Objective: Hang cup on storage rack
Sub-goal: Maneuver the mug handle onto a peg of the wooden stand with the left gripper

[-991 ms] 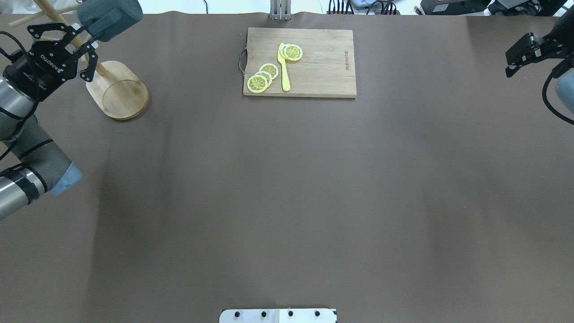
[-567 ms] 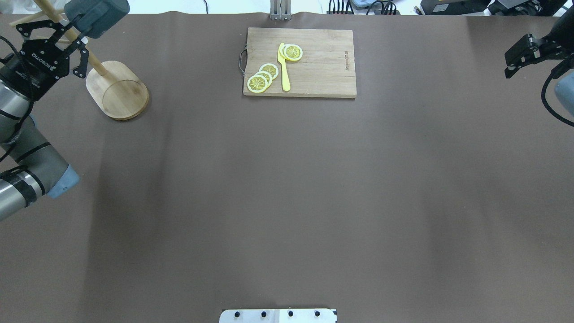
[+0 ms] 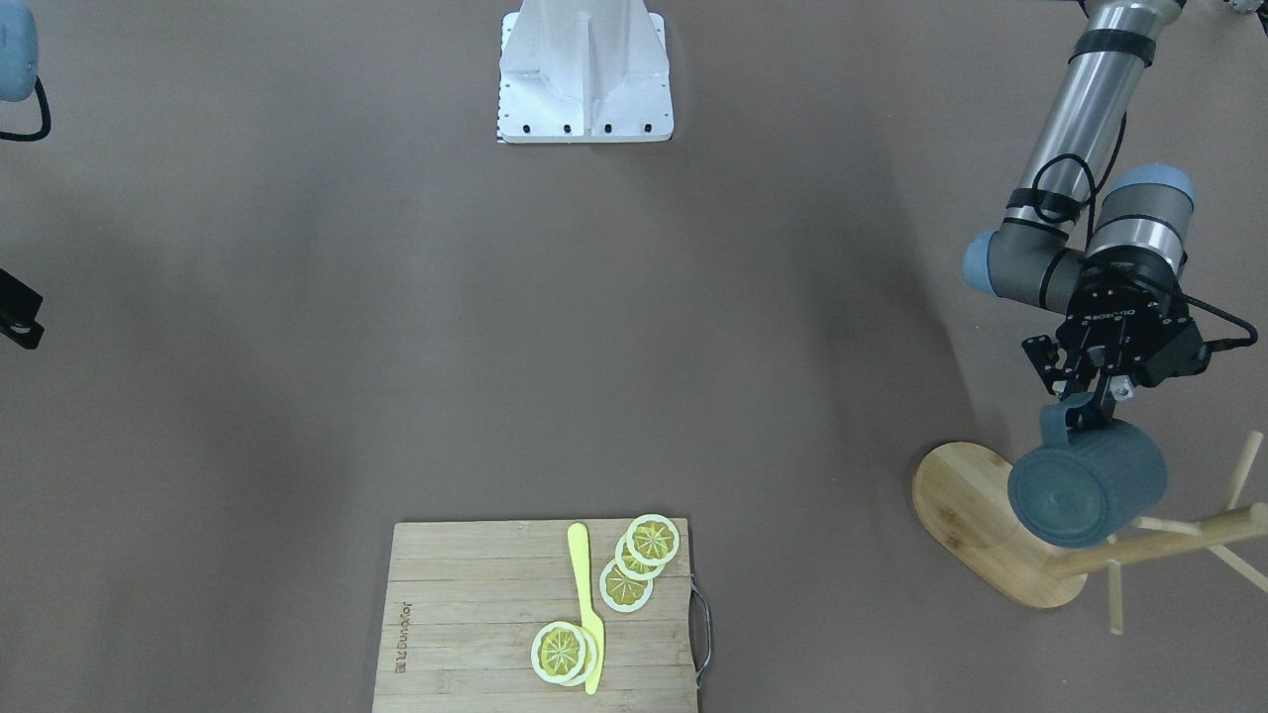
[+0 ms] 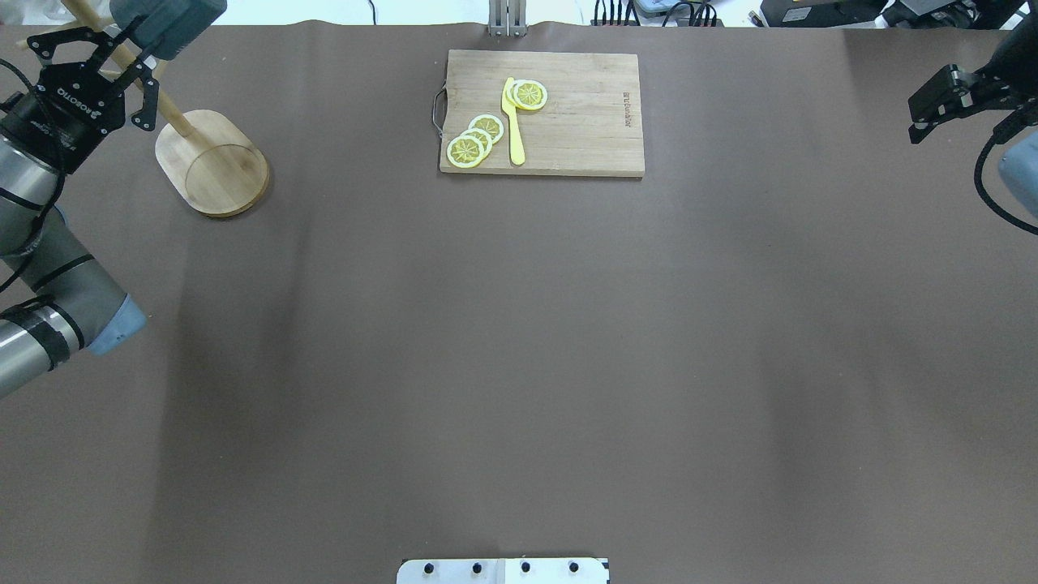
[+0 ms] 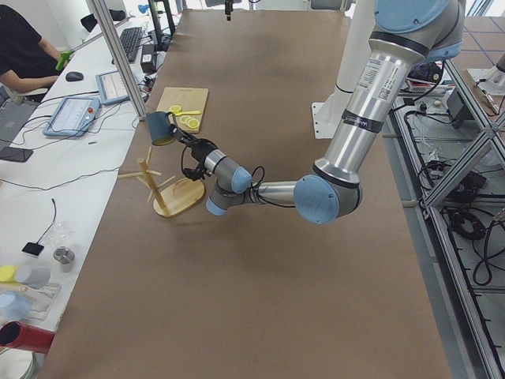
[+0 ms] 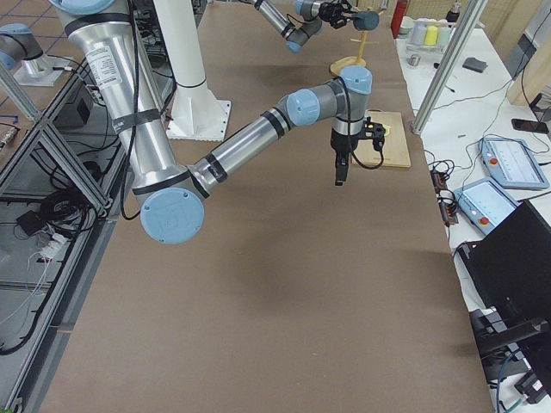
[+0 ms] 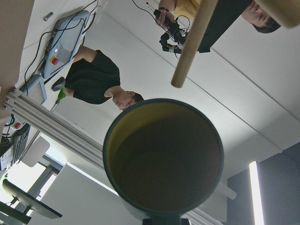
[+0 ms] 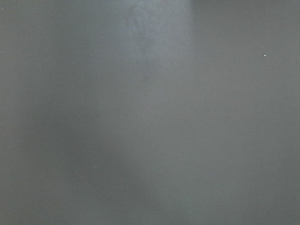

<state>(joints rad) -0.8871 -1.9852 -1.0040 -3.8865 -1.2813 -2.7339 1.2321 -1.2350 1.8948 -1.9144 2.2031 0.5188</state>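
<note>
My left gripper [image 3: 1088,398] is shut on the squarish handle of the blue-grey cup [image 3: 1087,487] and holds it on its side in the air, over the storage rack's oval base [image 3: 966,510] and beside its post [image 3: 1154,551]. In the overhead view the left gripper [image 4: 122,50] holds the cup [image 4: 166,20] at the far-left corner, by the post [image 4: 154,97]. The left wrist view looks into the cup's yellow inside [image 7: 164,157], with a peg tip [image 7: 190,51] just above the rim. My right gripper [image 4: 914,130] hangs open and empty at the far right.
A wooden cutting board [image 4: 584,122] with lemon slices [image 4: 474,139] and a yellow knife [image 4: 513,122] lies at the far middle of the brown table. Operators sit beyond the table's far edge. The robot's base plate [image 4: 503,571] is at the near edge.
My left gripper has carried the cup left and farther from the robot, closer to the rack's upper pegs. The right arm has drifted slightly.
</note>
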